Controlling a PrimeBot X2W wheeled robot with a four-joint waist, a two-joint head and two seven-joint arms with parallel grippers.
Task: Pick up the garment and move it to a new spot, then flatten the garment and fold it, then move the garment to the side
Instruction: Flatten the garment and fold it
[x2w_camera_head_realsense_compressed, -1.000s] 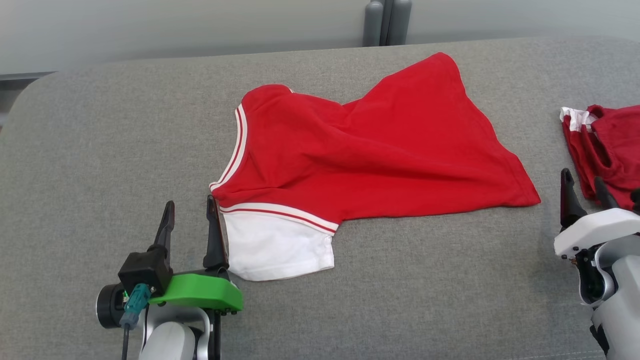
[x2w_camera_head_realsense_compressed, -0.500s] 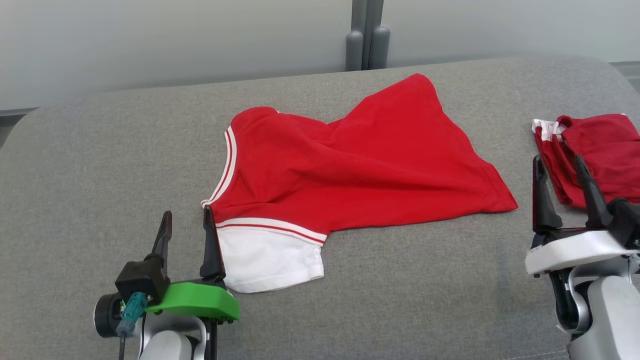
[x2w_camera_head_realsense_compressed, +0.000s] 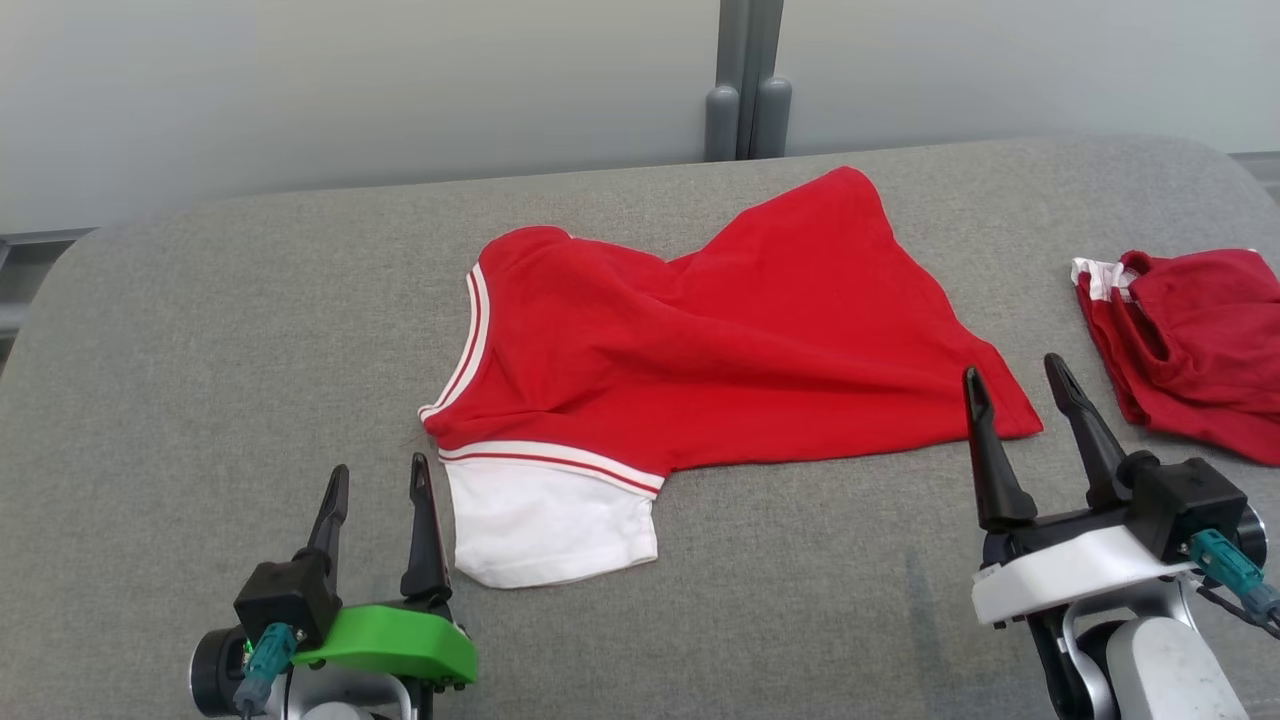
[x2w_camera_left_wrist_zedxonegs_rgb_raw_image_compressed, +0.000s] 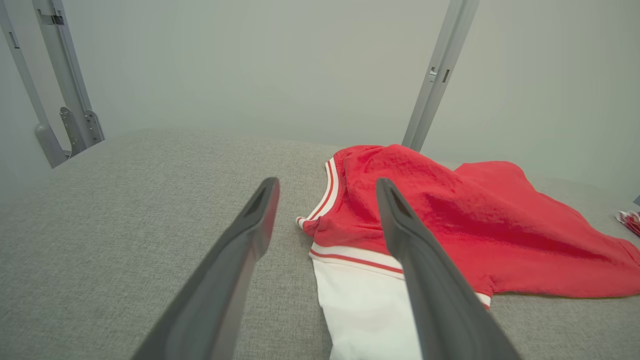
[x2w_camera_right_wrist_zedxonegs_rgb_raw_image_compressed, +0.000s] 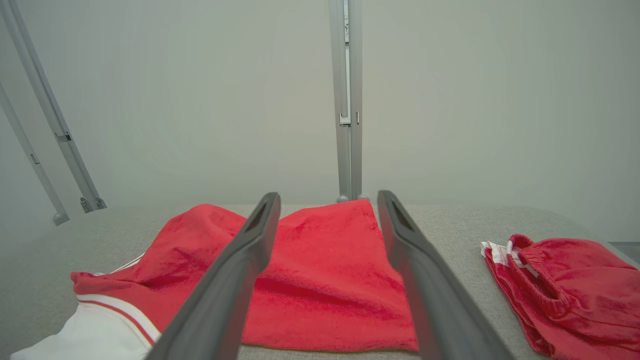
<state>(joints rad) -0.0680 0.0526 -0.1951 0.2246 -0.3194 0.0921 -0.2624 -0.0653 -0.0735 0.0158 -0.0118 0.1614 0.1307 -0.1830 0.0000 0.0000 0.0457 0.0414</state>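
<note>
Grey fabric surface (x2w_camera_head_realsense_compressed: 200, 330) spans the head view edge to edge, rounded far corners, pale wall (x2w_camera_head_realsense_compressed: 300, 90) behind. Red garment (x2w_camera_head_realsense_compressed: 720, 340) lies mid-surface, rumpled, not flat: folds run across the body and the far right part fans out toward the back edge. Its white panel (x2w_camera_head_realsense_compressed: 550, 520) sits at the near left end, set off by a red-and-white striped band, with the same striping up the left edge. In the right wrist view the garment (x2w_camera_right_wrist_zedxonegs_rgb_raw_image_compressed: 325, 270) fills the span behind both fingers; in the left wrist view the garment (x2w_camera_left_wrist_zedxonegs_rgb_raw_image_compressed: 450, 220) is right of centre. Second red garment (x2w_camera_head_realsense_compressed: 1190, 350) is bunched at the right end of the surface, white trim at its far left corner, well apart from the first. Right gripper (x2w_camera_head_realsense_compressed: 1012, 364) is near right, fingers spread wide, nothing between them, tips pointing at the garment's near right corner; they are held clear above the cloth. Left gripper (x2w_camera_head_realsense_compressed: 380, 463) is near left, fingers also wide apart and empty, the right one just beside the white panel's left edge. Grey metal post (x2w_camera_head_realsense_compressed: 748, 80) stands behind the far edge, roughly centre.
</note>
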